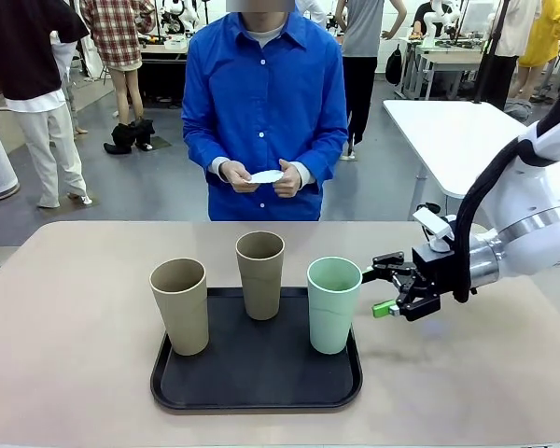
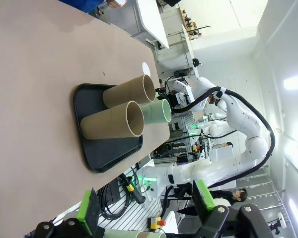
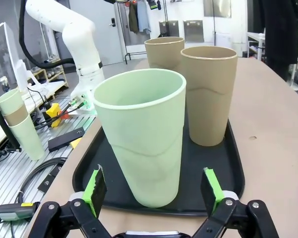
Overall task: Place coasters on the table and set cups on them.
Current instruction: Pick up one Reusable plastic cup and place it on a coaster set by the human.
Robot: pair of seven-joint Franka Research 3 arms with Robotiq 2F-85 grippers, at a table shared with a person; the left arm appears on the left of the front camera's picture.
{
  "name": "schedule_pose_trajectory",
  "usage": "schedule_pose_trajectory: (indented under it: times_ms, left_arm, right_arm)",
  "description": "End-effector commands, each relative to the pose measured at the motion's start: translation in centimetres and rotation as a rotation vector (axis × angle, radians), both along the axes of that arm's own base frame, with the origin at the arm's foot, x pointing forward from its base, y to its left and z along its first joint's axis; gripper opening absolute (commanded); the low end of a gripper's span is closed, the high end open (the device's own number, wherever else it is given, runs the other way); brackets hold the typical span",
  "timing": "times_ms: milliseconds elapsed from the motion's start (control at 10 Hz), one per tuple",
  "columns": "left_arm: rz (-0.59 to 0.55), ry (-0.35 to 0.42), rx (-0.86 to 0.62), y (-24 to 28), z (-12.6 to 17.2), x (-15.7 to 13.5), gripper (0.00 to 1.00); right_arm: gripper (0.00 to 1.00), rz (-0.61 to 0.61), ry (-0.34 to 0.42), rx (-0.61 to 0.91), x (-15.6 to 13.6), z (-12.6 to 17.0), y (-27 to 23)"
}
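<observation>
Three cups stand on a black tray [image 1: 261,387] on the beige table [image 1: 75,373]: a tan one [image 1: 180,304] at the left, a tan one [image 1: 261,273] at the back, and a mint green one [image 1: 333,303] at the right. My right gripper [image 1: 385,289] is open just right of the mint cup [image 3: 144,134], which stands just beyond its green pads [image 3: 95,191] without touching them. My left gripper [image 2: 146,206] is open and empty, well away from the tray [image 2: 109,153]. Across the table, a person holds a white coaster [image 1: 266,176] in both hands.
A white table [image 1: 467,131] stands behind at the right. Bare tabletop lies on both sides of the tray and in front of the person. Spare stacked cups [image 3: 17,124] sit on a bench off the table's side. People stand far behind.
</observation>
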State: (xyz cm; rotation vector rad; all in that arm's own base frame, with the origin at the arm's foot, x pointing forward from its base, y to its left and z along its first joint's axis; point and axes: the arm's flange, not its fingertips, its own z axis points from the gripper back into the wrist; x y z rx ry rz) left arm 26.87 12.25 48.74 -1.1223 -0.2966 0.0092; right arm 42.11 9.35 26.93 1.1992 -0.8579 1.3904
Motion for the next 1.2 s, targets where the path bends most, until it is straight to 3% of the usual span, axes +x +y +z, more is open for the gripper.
schedule_pose_trajectory:
  times_ms: [0,1100]
  left_arm:
    - [-0.001,-0.014,-0.017,0.1,0.1,0.0,1.00]
    - [-0.001,-0.014,-0.017,0.1,0.1,0.0,1.00]
  right_arm:
    - [1.00,-0.004,0.009,0.004,0.8,-0.7,1.4]
    - [1.00,0.061,-0.004,0.022,0.8,-1.1,4.3]
